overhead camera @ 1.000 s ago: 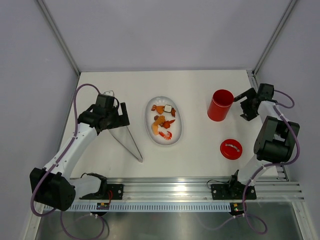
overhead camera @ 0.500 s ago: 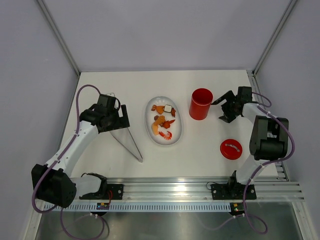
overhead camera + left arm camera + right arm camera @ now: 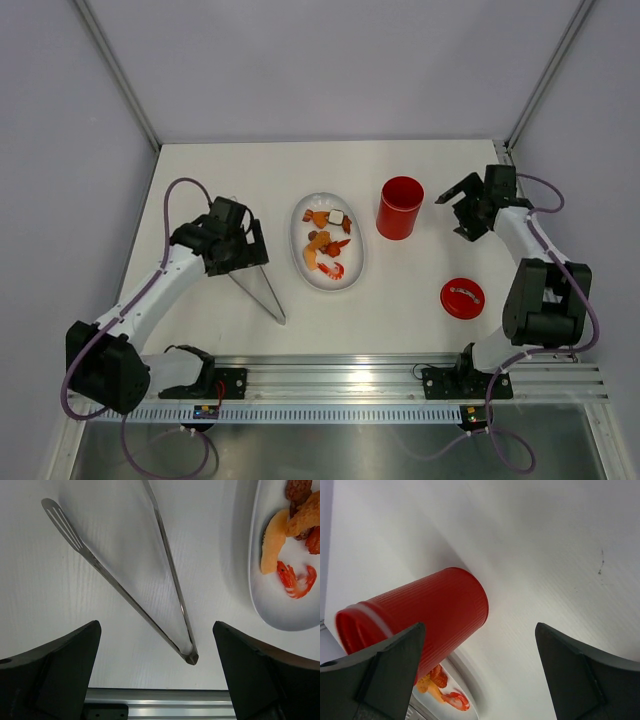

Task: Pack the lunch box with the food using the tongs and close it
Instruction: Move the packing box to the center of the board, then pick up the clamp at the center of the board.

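The lunch box (image 3: 400, 208) is a tall red canister standing open just right of the white plate (image 3: 355, 268); in the right wrist view it fills the left side (image 3: 420, 610). Its flat red lid (image 3: 461, 298) lies apart, nearer the front right. The food (image 3: 327, 243) is piled on the plate, with a red shrimp (image 3: 295, 577) at the near end. The silver tongs (image 3: 132, 602) lie spread in a V on the table. My left gripper (image 3: 248, 255) hovers open above them, partway along their arms. My right gripper (image 3: 457, 212) is open, a short gap right of the lunch box.
An aluminium rail (image 3: 400, 375) runs along the near table edge, just beyond the tongs' hinge in the left wrist view. Grey enclosure walls stand on the left, back and right. The plate rim (image 3: 470, 680) shows under the lunch box in the right wrist view.
The lunch box has shifted left to stand beside the plate, and the right gripper has since drawn back from it. The left gripper has moved right, over the tongs.
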{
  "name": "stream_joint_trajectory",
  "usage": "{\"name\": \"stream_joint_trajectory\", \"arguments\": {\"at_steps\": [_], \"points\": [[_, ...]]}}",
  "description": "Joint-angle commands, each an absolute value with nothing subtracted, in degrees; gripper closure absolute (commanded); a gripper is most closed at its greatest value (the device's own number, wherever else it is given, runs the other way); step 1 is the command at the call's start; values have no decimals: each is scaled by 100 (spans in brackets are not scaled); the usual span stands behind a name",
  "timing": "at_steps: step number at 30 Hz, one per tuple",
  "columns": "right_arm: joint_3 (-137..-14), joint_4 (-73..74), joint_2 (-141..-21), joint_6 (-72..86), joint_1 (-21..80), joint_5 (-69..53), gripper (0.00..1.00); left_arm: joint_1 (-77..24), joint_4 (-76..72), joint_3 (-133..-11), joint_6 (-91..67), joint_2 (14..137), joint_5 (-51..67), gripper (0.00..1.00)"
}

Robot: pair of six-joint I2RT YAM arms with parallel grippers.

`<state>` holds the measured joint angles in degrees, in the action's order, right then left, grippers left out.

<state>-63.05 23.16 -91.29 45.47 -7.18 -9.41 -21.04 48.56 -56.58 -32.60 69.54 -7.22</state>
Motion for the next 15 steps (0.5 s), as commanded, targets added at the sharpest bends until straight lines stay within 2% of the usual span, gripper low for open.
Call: {"name": "stream_joint_trajectory", "arguments": {"at_steps": [1,8,15], "points": [[-6653,2706,-8368,4193,-765,-352,1,-2416,4720,-5546,-3805,7259,-1203,1],[-6636,2971,-7726,3806,-765,-501,1,-2943,4676,-5344,-5043,7971,-1845,1],[-6733,3225,-7541,3516,-765,-571,1,-3173,4193,-5133,-5835,8551,-1784,1]]}}
